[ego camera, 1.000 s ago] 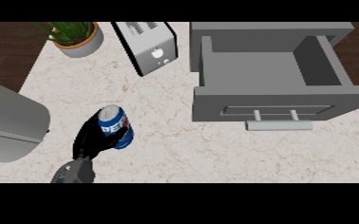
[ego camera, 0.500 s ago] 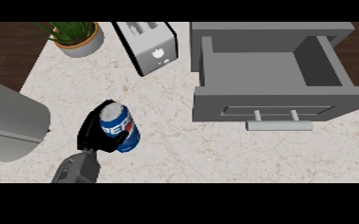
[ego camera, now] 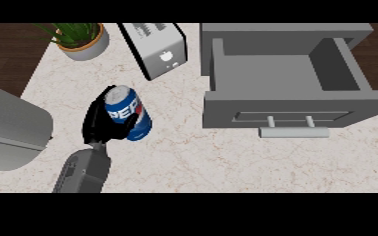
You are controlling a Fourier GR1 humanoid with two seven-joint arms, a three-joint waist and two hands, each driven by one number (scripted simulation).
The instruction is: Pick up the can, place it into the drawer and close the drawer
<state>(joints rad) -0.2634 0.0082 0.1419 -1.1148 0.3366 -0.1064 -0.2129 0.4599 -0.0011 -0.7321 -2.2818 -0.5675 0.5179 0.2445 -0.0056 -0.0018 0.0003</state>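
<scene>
Currently the left robot hand is curled round the blue can, well apart from the drawer.

A potted plant sits at the marble counter's far left corner. Near its right stands a white toaster. A grey rounded object occupies the counter's left edge.

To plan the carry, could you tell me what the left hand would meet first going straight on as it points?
Probably the toaster: the left hand, fingers curled round the can, points toward it, though height is unclear.
</scene>
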